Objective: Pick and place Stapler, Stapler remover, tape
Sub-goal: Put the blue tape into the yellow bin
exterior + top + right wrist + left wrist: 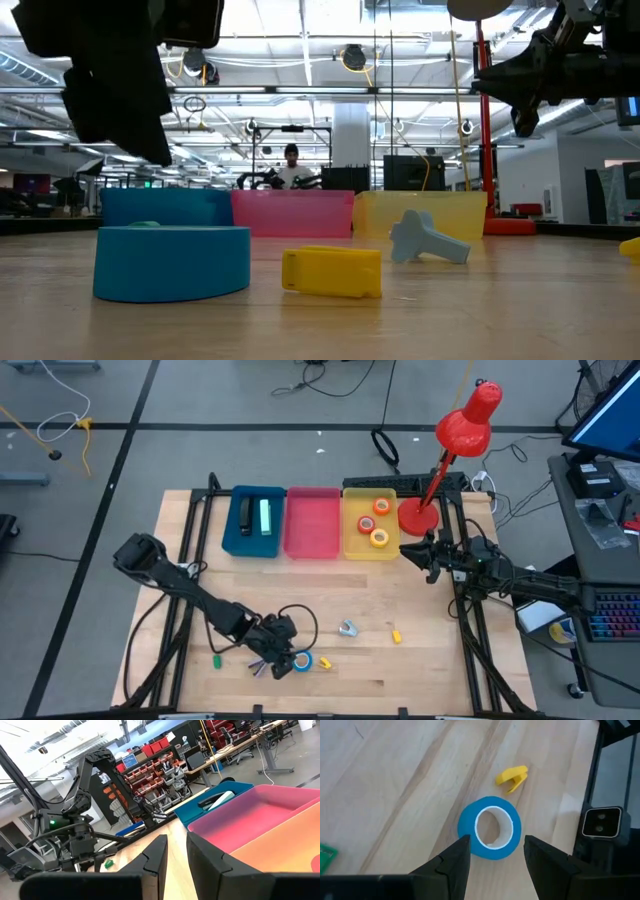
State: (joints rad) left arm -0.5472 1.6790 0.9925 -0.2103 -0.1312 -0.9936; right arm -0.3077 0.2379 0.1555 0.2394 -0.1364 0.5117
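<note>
Two left fingers (449, 865) stand spread, the blue tape (490, 826) lying on the desk (395, 785) just ahead between their tips, untouched. Right fingers (157, 855) nearly together, pinching nothing.

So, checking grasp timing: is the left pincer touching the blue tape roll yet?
Apart: left wrist view shows left pincer open, wood visible between fingers and blue tape roll.
</note>
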